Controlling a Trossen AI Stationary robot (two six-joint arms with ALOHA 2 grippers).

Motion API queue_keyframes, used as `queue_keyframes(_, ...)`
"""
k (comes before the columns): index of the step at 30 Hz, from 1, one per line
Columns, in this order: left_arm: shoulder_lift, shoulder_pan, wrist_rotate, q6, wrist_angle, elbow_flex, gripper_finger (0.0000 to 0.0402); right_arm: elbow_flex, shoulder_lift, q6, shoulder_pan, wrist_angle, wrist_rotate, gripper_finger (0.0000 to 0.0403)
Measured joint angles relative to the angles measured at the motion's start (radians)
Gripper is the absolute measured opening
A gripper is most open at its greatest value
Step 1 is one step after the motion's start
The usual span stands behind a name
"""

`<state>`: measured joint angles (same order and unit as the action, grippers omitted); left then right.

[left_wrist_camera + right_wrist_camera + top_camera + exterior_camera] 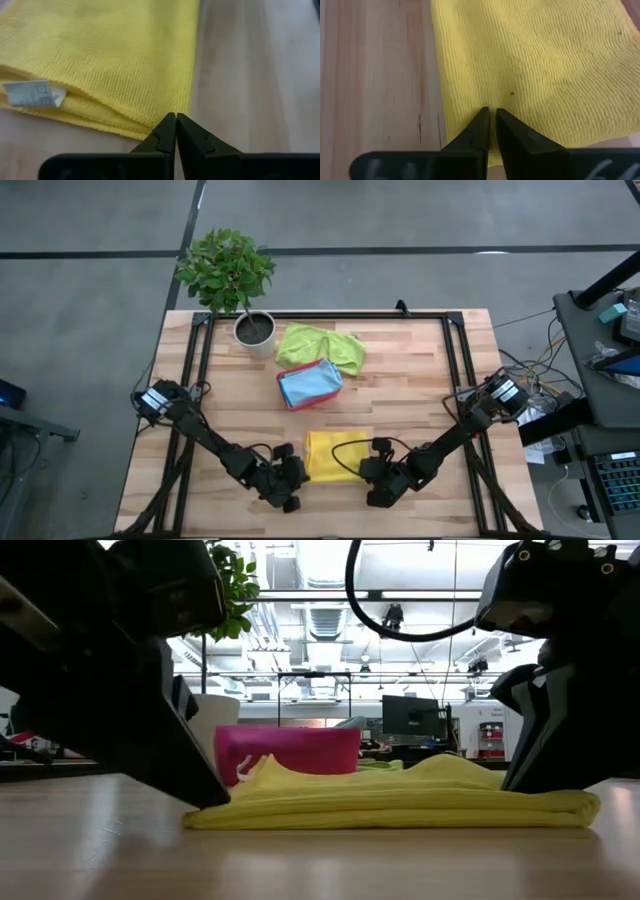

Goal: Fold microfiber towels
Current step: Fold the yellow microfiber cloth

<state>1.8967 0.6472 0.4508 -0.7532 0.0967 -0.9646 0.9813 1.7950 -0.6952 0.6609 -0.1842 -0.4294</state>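
Nearest the low camera, the folded yellow towel [400, 802] lay on the worktop [320, 860], flanked by the left gripper [175, 120], fingers shut at its corner, and the right gripper [491, 116], nearly shut over its edge, probably pinching folds. The left wrist view showed its label [35, 93].

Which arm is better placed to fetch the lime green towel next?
Probably the right: the lime green towel lies nearer its side. Both pincers, left and right, sit shut at the folded yellow towel.
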Motion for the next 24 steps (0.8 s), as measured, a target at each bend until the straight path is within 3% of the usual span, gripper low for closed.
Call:
queue_keyframes(7, -0.062, -0.020, 0.006, 0.057, 0.000, -0.009, 0.0000, -0.001, -0.007, 0.011, 0.000, -0.002, 0.011, 0.0027)
queue_keyframes(14, -0.054, -0.078, 0.193, 0.133, 0.010, -0.007, 0.0000, -0.002, -0.007, 0.013, 0.000, -0.001, 0.013, 0.0027)
queue_keyframes(18, -0.020, -0.122, 0.210, 0.131, -0.004, 0.009, 0.0000, -0.002, -0.007, 0.014, 0.000, 0.001, 0.014, 0.0027)
queue_keyframes(24, -0.017, -0.143, 0.206, -0.020, -0.194, 0.010, 0.0000, -0.006, -0.007, 0.009, 0.000, 0.002, 0.014, 0.0027)
